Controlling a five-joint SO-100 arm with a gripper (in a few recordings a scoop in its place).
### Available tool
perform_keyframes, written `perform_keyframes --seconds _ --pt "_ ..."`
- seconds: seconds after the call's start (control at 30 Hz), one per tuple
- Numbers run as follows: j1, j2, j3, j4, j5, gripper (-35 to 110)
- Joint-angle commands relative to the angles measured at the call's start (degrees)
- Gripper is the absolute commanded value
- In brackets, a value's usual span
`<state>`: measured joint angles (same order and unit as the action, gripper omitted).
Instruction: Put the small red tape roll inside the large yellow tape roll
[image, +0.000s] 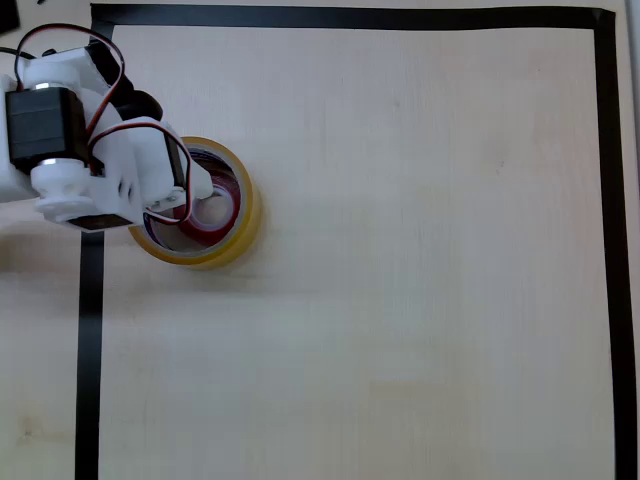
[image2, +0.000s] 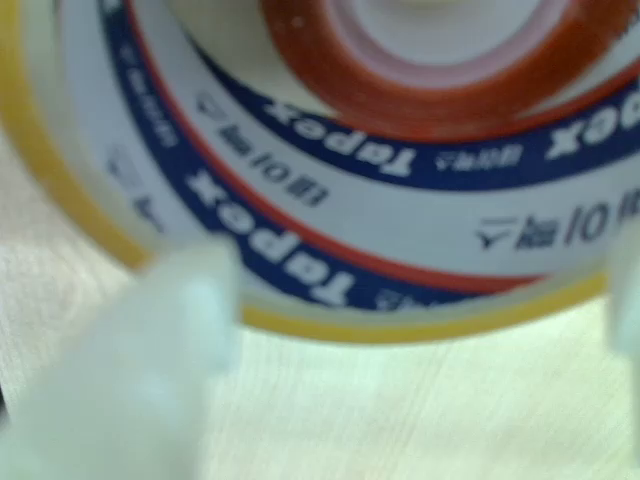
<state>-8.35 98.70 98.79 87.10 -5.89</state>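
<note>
Jaws look parted, gripping nothing; small glossy red tape roll (image2: 430, 75) sits inside large amber-yellow tape ring (image: 235, 235) ahead; lift straight up, avoiding its rim.

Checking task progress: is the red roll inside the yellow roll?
Inside: the small red tape roll lies within the large yellow tape roll, its printed core ringing it in the wrist view.

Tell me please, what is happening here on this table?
A white robot arm reaches over the large yellow tape roll near the left edge of the table in the overhead view. The small red tape roll already lies inside the yellow ring. In the wrist view, the claw hangs just above the rim with its fingers apart, holding nothing.
</note>
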Motion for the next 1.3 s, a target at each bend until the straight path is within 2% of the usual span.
perform_keyframes --seconds 0.0,0.23,0.47,0.67,0.87,0.9,1.0,1.1,1.27 --pt "1.76 8.79 -1.05 0.97 -0.18 0" --pt "3.16 31.64 7.56 0.7 -0.26 0" --pt "5.27 60.82 35.86 -7.82 -0.26 0" --pt "9.4 64.6 50.71 -15.21 -0.26 0" --pt "7.73 70.75 66.97 -24.43 -0.26 0" --pt "7.73 75.41 70.14 -23.99 -0.26 0" --pt "9.4 92.11 73.21 -13.97 -0.18 0" --pt "13.71 92.29 72.95 -13.27 0.09 0" --pt "13.36 92.29 72.95 -13.27 0.09 0"
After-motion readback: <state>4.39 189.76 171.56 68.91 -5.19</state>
